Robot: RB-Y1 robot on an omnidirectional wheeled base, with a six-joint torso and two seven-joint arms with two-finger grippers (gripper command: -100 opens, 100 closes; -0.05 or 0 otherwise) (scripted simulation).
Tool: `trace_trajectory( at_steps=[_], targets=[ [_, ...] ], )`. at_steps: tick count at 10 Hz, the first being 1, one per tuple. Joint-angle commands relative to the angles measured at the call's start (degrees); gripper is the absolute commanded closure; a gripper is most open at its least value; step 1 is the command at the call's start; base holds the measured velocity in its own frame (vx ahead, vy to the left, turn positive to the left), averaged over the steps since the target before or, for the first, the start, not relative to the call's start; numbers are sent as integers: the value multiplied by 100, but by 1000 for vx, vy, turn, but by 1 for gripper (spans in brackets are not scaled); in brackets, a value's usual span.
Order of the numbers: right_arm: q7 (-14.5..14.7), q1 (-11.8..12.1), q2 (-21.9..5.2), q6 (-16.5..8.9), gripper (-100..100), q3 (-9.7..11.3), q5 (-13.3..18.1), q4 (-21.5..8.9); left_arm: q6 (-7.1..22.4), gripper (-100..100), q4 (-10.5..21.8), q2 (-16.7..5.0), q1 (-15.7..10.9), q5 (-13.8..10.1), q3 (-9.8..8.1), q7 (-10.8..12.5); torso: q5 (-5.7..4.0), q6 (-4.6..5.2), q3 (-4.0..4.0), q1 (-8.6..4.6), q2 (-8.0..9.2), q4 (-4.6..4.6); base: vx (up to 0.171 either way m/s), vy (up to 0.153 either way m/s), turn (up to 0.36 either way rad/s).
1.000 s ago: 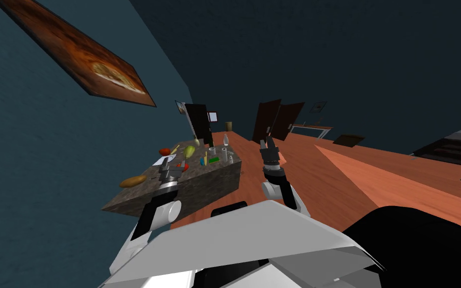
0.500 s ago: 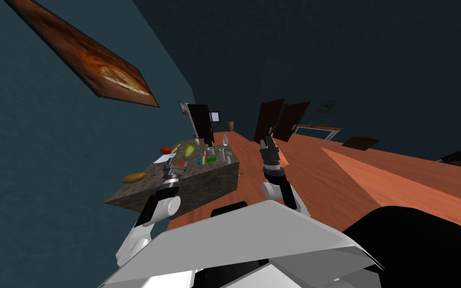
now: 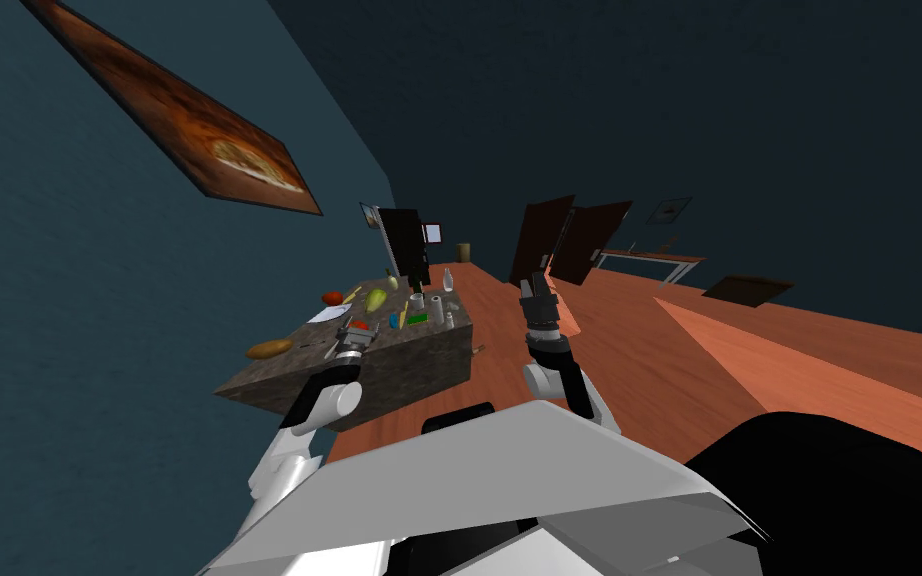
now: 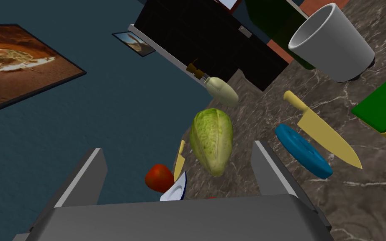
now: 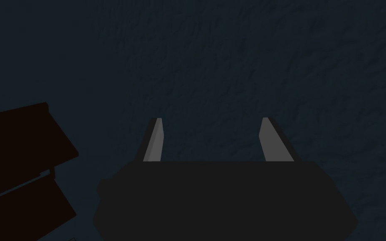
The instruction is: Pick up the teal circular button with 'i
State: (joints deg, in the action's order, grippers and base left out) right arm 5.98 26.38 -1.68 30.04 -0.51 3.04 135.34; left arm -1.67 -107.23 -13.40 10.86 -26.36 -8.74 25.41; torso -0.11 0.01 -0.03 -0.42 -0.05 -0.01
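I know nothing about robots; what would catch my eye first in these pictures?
A cluttered table with a dark marbled top stands by the blue wall, and the left gripper hangs open over it. Ahead of the gripper lies a pale green cabbage, with a teal disc next to a yellow knife nearby. A big orange painting hangs on the wall.

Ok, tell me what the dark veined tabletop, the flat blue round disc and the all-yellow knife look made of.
The dark veined tabletop: stone, probably marble, by its white veins on brown. The flat blue round disc: plain matte colour, perhaps plastic; nothing settles it. The all-yellow knife: blade and handle one flat yellow, no metal shine, so plastic-looking at most.
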Motion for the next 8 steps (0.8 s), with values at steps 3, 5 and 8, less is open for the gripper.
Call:
trace_trajectory(
  at_steps=[3, 5, 8],
  targets=[
    [0, 0, 0, 0, 0, 0, 0, 0, 607, -100, 503, -167, -391, -348, -137, 456, 0, 0, -1, 1, -2, 0, -11, -119, 86],
    [0, 0, 0, 0, 0, 0, 0, 0, 876, -100, 739, -243, -599, -492, -212, 654, 0, 1, -3, 2, -5, -1, -8, -115, 68],
    [0, 0, 0, 0, 0, 0, 0, 0, 1346, -100, 984, -324, -811, -622, -288, 846, 0, 0, -5, 0, -9, -2, 3, -107, 54]
  ],
)
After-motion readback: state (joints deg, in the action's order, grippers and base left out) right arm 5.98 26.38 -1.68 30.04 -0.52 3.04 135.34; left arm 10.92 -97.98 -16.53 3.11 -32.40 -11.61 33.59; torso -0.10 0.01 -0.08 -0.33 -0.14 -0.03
